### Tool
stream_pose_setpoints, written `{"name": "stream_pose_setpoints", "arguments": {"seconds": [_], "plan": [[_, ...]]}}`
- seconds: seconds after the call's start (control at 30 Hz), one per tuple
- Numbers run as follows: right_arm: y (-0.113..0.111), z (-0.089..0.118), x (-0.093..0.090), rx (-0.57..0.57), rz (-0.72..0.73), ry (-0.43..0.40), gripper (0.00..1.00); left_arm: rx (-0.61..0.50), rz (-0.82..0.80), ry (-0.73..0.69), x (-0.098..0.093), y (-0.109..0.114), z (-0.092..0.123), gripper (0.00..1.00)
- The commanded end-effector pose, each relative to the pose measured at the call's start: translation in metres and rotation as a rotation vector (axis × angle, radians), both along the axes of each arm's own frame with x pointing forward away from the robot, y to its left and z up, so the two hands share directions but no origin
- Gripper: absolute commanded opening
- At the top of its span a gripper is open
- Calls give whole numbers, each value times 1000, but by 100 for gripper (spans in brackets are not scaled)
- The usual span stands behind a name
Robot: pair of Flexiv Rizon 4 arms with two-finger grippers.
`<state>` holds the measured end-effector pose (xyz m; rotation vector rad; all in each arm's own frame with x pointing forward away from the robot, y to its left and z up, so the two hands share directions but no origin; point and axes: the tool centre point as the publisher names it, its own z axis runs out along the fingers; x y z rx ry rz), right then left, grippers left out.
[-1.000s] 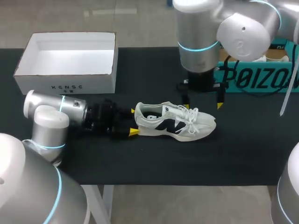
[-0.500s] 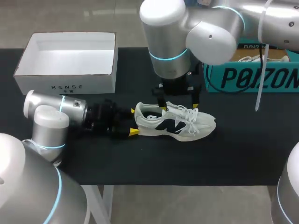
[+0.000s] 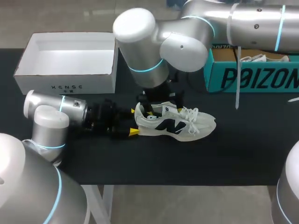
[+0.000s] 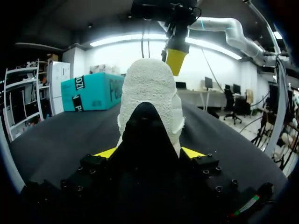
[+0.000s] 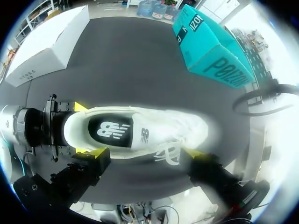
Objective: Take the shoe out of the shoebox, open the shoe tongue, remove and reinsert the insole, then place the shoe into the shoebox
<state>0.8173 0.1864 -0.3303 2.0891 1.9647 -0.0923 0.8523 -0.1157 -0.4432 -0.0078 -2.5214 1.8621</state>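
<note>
The shoe (image 3: 175,122) stands on its sole at the middle of the black table (image 3: 187,161), outside both boxes, with its heel toward the left edge and its toe toward the right edge. The left arm lies low along the table from the left edge. The left gripper (image 3: 133,121) is closed on the heel: one yellow-tipped finger presses each side of the heel, and the left wrist view shows the heel of the shoe (image 4: 149,93) seated between the two tips of the left gripper (image 4: 148,152). The right arm comes in from the far right corner and reaches past the middle. The right gripper (image 3: 162,99) hangs directly above the shoe, pointing down. Its fingers are spread wide and hold nothing. In the right wrist view the right gripper (image 5: 147,158) is above the shoe (image 5: 140,133), with its two fingers set apart along the shoe's length; whether either tip touches the shoe cannot be determined. The same view shows the dark insole (image 5: 114,130) seated inside the shoe opening, the laces (image 5: 170,154) lying loose over the midfoot, and the left gripper (image 5: 83,129) at the heel. The open white shoebox (image 3: 70,63) sits at the far left corner of the table, well apart from the shoe. A teal box (image 3: 254,77) sits at the far right corner.
</note>
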Motion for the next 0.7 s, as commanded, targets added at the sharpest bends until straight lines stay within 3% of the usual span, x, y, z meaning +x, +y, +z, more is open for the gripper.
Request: {"name": "stream_pose_setpoints", "arguments": {"seconds": [0.03, 0.7], "plan": [[7, -12, 8, -38, -17, 7, 100, -1, 0, -1, 2, -4, -6, 0], [-32, -27, 22, -78, -90, 5, 100, -1, 0, -1, 2, -4, -6, 0]]}}
